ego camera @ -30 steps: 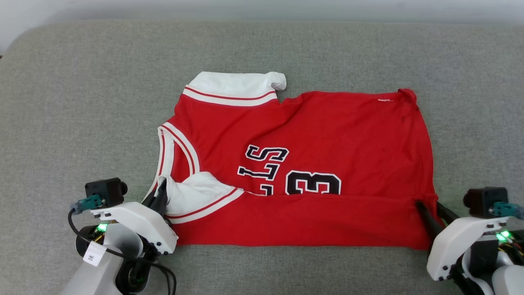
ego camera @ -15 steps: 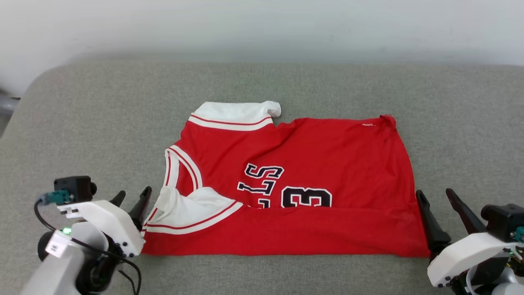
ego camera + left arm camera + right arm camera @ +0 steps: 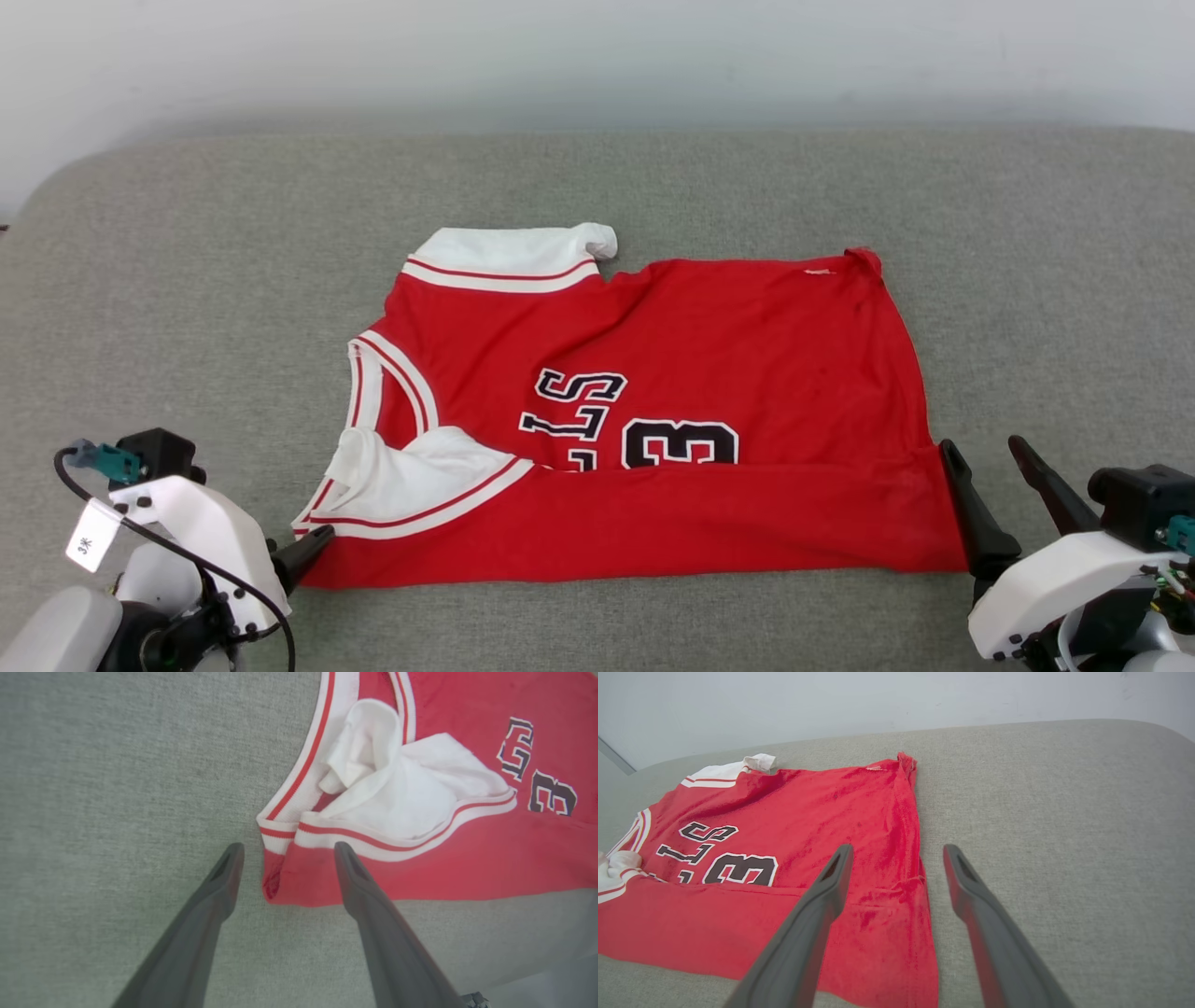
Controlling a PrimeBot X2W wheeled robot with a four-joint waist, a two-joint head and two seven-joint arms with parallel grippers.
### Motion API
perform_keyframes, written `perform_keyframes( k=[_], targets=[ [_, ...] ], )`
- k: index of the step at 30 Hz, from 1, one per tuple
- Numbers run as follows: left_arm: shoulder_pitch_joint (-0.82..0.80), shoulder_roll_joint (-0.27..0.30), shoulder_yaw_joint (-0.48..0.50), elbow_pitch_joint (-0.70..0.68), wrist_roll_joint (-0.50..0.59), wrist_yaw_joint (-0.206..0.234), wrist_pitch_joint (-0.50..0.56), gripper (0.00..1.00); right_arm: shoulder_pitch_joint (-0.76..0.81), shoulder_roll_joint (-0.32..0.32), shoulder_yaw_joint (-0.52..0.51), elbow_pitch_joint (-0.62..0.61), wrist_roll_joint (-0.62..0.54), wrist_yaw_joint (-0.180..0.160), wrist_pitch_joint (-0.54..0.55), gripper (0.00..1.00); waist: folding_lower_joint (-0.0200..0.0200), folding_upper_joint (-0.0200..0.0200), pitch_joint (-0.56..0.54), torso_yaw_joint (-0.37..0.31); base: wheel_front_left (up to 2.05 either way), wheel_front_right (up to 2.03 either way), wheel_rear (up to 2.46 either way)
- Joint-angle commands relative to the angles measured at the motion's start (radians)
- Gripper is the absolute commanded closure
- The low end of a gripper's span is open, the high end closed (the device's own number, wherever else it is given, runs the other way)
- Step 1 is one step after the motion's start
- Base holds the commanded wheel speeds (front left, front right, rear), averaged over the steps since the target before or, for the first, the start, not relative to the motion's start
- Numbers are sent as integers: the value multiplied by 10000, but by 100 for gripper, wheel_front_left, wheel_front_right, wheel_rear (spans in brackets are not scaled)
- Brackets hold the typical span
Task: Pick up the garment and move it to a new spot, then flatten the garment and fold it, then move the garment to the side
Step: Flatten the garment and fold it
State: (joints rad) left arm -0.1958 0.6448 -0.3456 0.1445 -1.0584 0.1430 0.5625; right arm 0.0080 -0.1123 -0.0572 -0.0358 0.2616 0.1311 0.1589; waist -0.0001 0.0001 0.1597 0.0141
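The garment (image 3: 653,392), a red jersey with white sleeves, striped trim and black numbers, lies on the grey cushion with its near edge folded over the lower body. Its collar end points left, its hem right. My left gripper (image 3: 285,851) stands open just off the garment's (image 3: 420,812) near left corner, holding nothing; one dark fingertip (image 3: 313,544) shows beside that corner. At the hem's near right corner my right gripper (image 3: 985,453) is open and empty, its two fingers straddling the hem edge of the garment (image 3: 784,858) in the right wrist view (image 3: 896,851).
The grey cushion (image 3: 187,280) spreads wide on all sides of the garment, with a rounded far left corner. A pale wall (image 3: 597,56) rises behind it. The cushion carries on below the fold to the bottom of the head view.
Both grippers have let go of the folded edge and opened, then risen a little. The camera has tilted up, so the whole scene sits lower and the wall shows.
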Motion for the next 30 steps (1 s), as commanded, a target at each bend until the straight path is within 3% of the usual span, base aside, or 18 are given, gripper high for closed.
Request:
perform_keyframes(
  k=[1,8,9,11,18,25,30],
  targets=[
    [104,-80,35,49,-93,83,45,0,-159,30,15,-80,4,-7,-8,0,1,-1,211,-128,0,0,0],
    [191,-543,-452,847,-395,33,665,0,-324,35,-110,-63,113,-7,141,0,1,-1,643,-322,0,0,0],
    [217,-673,-559,930,-445,-11,732,26,-331,38,-151,-54,118,-7,159,0,1,-1,674,-331,0,0,0],
    [203,-912,-724,1026,-529,-159,811,100,-328,26,-254,-37,160,-7,300,0,1,-1,709,-334,0,0,0],
    [-135,-898,-688,904,-142,-475,174,100,-141,-237,-698,-27,554,-7,1640,0,1,-1,605,-178,0,0,0],
    [-285,-391,-452,-43,457,-310,-495,100,24,-881,-679,-147,965,-7,4459,0,1,-1,513,30,0,0,0],
    [-356,-156,-320,-940,790,-56,-732,100,-381,-1111,-303,-361,1176,-6,5318,0,1,-1,770,187,0,0,0]
  ],
)
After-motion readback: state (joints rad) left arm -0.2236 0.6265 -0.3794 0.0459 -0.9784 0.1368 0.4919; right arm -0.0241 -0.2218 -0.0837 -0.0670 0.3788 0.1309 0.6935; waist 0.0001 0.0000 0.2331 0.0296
